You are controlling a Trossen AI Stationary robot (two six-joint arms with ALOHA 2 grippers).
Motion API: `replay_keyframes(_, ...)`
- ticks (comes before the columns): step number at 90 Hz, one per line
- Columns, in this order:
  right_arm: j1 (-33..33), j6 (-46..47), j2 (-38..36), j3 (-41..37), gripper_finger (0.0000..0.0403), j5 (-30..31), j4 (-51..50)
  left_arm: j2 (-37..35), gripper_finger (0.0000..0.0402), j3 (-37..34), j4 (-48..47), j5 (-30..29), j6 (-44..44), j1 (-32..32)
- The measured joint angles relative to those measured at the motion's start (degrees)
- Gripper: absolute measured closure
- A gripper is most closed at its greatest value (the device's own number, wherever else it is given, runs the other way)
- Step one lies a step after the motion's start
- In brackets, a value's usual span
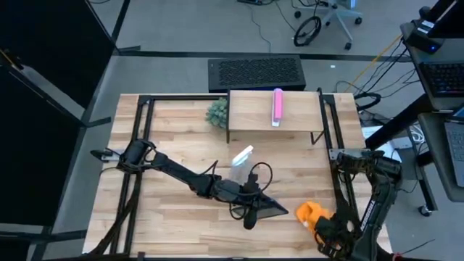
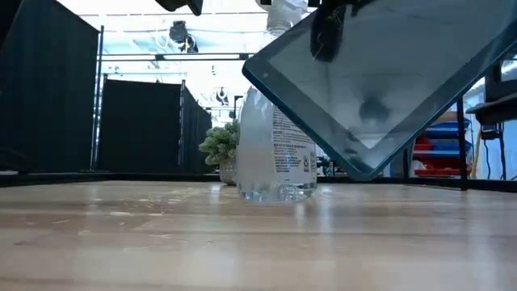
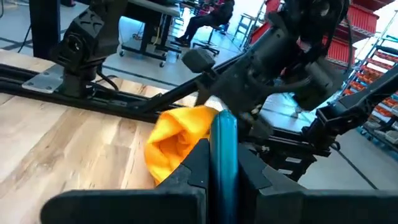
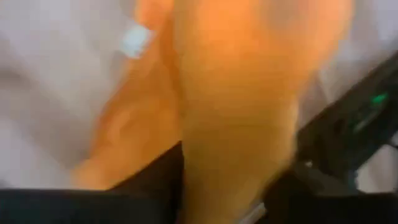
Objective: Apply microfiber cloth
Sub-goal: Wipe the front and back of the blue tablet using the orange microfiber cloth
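Left gripper [image 1: 255,205]: clamped on one edge of the dark tablet [image 1: 272,209], holding it off the table and tilted; low view showed the tablet [image 2: 380,81] hanging in the air with its screen facing the camera.
Left wrist check: the tablet's teal edge [image 3: 224,158] sat between the two dark fingers, so the grip looked firm.
Right gripper [image 1: 322,226]: at the near right corner of the table, closed on the microfiber cloth [image 1: 313,212].
Cloth: a bunched orange wad [image 3: 177,140], just beside the tablet's right corner, not yet on the screen as far as I could tell. The right wrist view was filled with orange fabric [image 4: 249,106].
Spray bottle [image 1: 241,161]: stood upright behind the tablet, near table centre; clear with a label in the low view [image 2: 275,149]. Not needed for this step.
Other clutter: small green plant [image 1: 217,112] and a pink item [image 1: 277,106] on the raised shelf at the back, well apart from the work.
Step in hand (judgement): bring the cloth to the glass and wipe.
How to do it well: keep the left grip steady, press lightly so the tablet doesn't pivot in the fingers, lead with fabric not fingertips, stroke across the screen away from the clamped edge.
Risk: a hard push could lever the tablet out.
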Motion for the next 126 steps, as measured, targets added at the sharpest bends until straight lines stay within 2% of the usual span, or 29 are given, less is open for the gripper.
replay_keyframes(10,0.0,-3.4,-2.5,4.9,0.0145,0.8,-1.0,0.0,0.0392,0.0,0.0,0.7,0.0,0.0)
replay_keyframes(18,0.1,-3.3,-4.4,7.8,0.0124,5.6,-2.7,0.0,0.0392,0.0,0.0,0.7,0.7,0.0)
replay_keyframes(36,-0.3,-5.8,-5.9,9.5,0.0117,34.3,-0.3,0.0,0.0392,0.0,0.2,2.2,3.9,-0.1)
replay_keyframes(45,-1.7,-7.2,-5.2,8.2,0.0122,44.2,0.1,0.0,0.0392,0.0,0.4,2.4,4.6,-0.3)
replay_keyframes(51,-3.9,-7.5,-4.3,6.9,0.0125,47.8,0.2,0.0,0.0392,0.0,0.6,2.4,5.7,-0.5)
replay_keyframes(59,-7.6,-11.3,-2.5,5.6,0.0131,48.2,1.9,0.0,0.0392,-0.1,0.9,3.4,7.8,-0.7)
replay_keyframes(80,-14.6,-31.2,-1.6,5.3,0.0166,46.5,12.9,0.0,0.0392,-0.1,2.3,3.9,11.7,-1.4)
replay_keyframes(90,-16.8,-34.5,-1.6,5.3,0.0222,41.0,14.9,0.0,0.0392,-0.1,2.9,4.4,13.9,-1.9)
replay_keyframes(107,-17.4,-39.6,-1.5,5.3,0.0375,38.1,18.3,0.0,0.0388,-0.1,3.7,5.5,17.0,-2.3)
replay_keyframes(126,-15.6,-39.9,-1.6,5.3,0.0392,35.3,15.6,-0.6,0.0337,0.0,-1.8,5.5,11.2,-2.3)
